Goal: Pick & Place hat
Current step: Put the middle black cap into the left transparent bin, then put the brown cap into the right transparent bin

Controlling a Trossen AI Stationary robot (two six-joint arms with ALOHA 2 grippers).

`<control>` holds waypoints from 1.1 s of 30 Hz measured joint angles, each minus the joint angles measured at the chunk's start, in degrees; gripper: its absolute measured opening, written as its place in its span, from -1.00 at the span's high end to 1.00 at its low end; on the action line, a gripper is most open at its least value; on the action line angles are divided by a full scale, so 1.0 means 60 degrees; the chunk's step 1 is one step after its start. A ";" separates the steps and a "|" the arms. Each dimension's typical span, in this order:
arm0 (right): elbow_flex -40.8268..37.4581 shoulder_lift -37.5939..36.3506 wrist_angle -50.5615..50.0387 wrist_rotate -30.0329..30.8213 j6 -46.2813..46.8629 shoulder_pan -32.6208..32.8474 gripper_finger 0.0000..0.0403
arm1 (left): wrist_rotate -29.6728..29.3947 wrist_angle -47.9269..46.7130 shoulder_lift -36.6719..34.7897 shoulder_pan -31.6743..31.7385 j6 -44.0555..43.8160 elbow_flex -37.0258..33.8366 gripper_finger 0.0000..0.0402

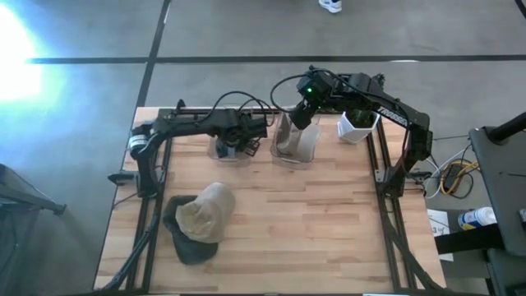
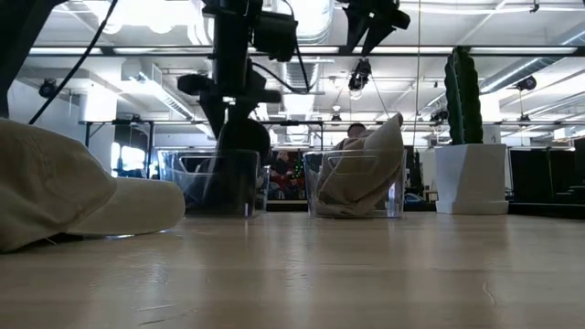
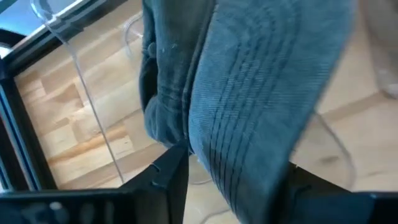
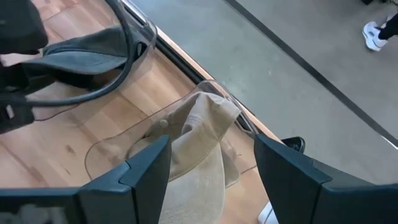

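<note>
Left pincer point(image 3: 233, 177) letting go of grey hat point(image 3: 249, 93) inside clear bin point(image 1: 233, 146), right pincer point(image 4: 211, 165) released above beige hat point(image 4: 199, 146), counter point(image 1: 329, 214) beneath.

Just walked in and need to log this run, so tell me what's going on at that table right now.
Two robot arms are sorting hats into clear bins at the table's far edge. The left pincer is letting go of a grey-blue hat at the left bin. The right pincer is open above the middle bin, where a tan hat already sits, not gripped. Another tan hat lies on a dark hat at the table's near left, untouched. A white planter stands beside the bins.
</note>
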 joint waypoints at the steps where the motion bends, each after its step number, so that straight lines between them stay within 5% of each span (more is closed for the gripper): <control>1: -0.0001 0.0000 0.0000 0.0000 -0.0012 0.0000 -0.12 | -0.0003 -0.0053 0.0000 -0.0041 0.0007 0.0124 0.24; 13: -0.0001 0.0000 -0.0327 -0.0095 -0.0244 0.0000 -0.12 | -0.0442 -0.2777 -0.0034 -0.0629 0.1379 0.3145 0.21; 17: -0.0004 0.0000 -0.0683 -0.0098 -0.0238 0.0004 -0.12 | 0.0367 -0.2498 -0.0559 -0.1604 0.2870 0.3317 0.21; 20: -0.0005 -0.0005 -0.0797 -0.0454 -0.0204 0.0015 -0.12 | 0.0667 -0.2769 -0.0913 -0.2516 0.3038 0.3119 0.21; 24: -0.0047 -0.0008 -0.0756 -0.2558 -0.0017 0.0023 -0.12 | 0.0672 -0.2648 -0.1342 -0.3959 0.2477 0.2332 0.21; 27: -0.0248 0.0022 -0.0696 -0.4023 0.0183 0.0198 -0.12 | 0.0820 -0.2639 -0.1591 -0.4976 0.1166 0.1405 0.21; 33: -0.1525 0.0047 0.0283 -0.4804 0.0648 0.1166 -0.12 | 0.1321 -0.2471 -0.1828 -0.6758 -0.2172 -0.0888 0.21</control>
